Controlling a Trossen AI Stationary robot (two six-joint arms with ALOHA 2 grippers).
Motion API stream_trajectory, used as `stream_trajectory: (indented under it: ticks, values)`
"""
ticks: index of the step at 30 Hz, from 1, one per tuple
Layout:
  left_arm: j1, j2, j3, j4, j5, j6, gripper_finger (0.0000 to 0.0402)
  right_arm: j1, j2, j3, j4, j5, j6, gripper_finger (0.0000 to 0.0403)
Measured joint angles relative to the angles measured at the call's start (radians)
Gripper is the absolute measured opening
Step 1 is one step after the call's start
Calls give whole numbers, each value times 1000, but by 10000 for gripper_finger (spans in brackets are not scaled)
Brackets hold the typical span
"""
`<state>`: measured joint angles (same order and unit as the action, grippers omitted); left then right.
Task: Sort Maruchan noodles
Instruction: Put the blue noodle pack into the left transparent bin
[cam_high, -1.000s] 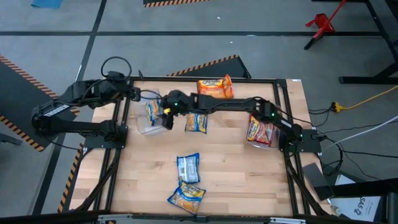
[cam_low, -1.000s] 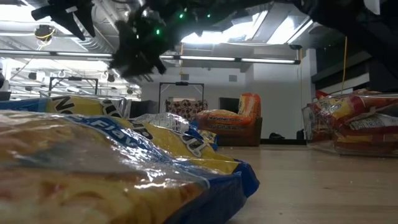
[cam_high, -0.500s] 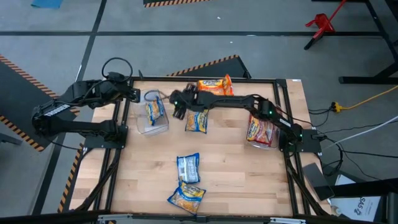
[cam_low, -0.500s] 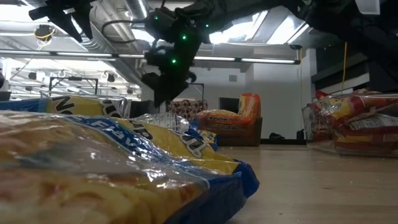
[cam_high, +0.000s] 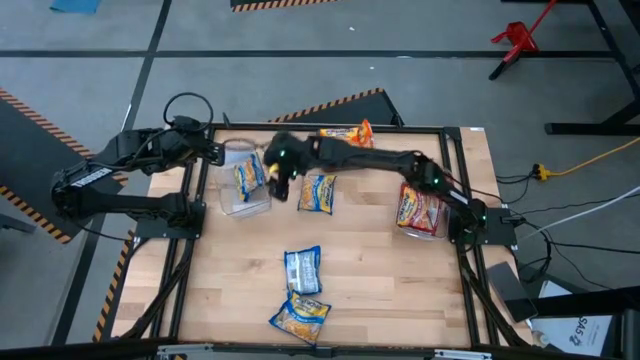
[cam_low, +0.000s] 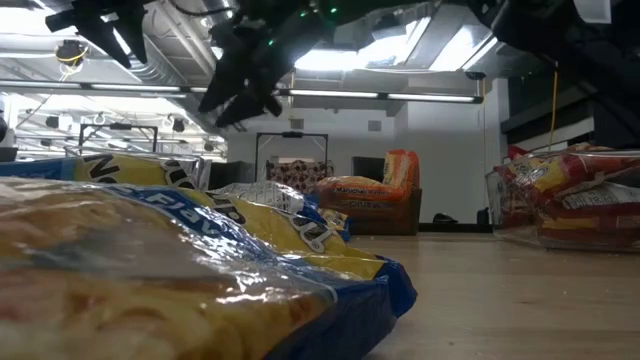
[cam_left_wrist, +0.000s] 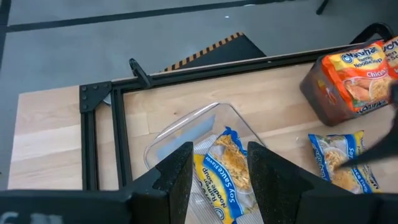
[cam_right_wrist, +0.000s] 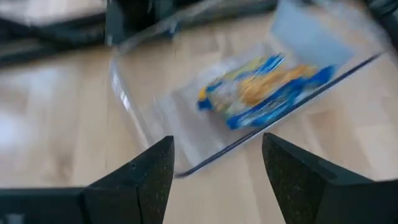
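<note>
A clear bin (cam_high: 238, 204) at the far left holds one blue-and-yellow noodle packet (cam_high: 249, 175), which also shows in the right wrist view (cam_right_wrist: 267, 90). My right gripper (cam_high: 279, 176) hovers beside that bin's right side, open and empty (cam_right_wrist: 214, 146). A second blue-and-yellow packet (cam_high: 318, 193) lies flat on the table just right of it. My left gripper (cam_left_wrist: 217, 149) waits open above the bin's far left corner (cam_high: 218, 152). Orange packets (cam_high: 346, 135) lie stacked at the far edge. Red-and-silver packets fill a clear bin (cam_high: 420, 212) at the right.
Two more blue-and-yellow packets (cam_high: 303, 270) (cam_high: 300, 316) lie near the table's near edge and fill the low view's foreground (cam_low: 200, 270). A black frame (cam_high: 196, 230) runs round the wooden tabletop. One packet lies on the wood between the two bins.
My right gripper has swung from the left bin's side toward the table's right and far edge, dipping lower, then come back a little toward the bin and risen. The packet in the bin lies where it was.
</note>
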<state>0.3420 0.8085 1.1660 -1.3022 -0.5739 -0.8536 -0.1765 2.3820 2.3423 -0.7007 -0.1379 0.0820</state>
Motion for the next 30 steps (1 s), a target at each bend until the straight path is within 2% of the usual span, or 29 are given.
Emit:
stream_trajectory:
  ticks: [4, 9, 11, 19, 21, 24, 30]
  values:
    - [0, 0, 0, -3, -4, 1, 145, 47, 46, -2, -7, 43, -31, 229]
    - [0, 0, 0, -10, -10, 2, 145, 83, 99, 0, -26, 185, -40, 229]
    - [0, 0, 0, -10, -10, 1, 145, 79, 102, 2, -35, 219, -50, 229]
    - [0, 0, 0, -8, -9, 1, 145, 6, 96, 1, -99, 505, -90, 229]
    - [0, 0, 0, -9, -9, 1, 145, -18, 80, 13, -114, 497, -89, 229]
    - [0, 0, 0, -13, -9, 1, 145, -44, 53, 12, -116, 406, -68, 229]
    - [0, 0, 0, -14, -34, 1, 145, -38, 4, 16, 54, 137, -84, 229]
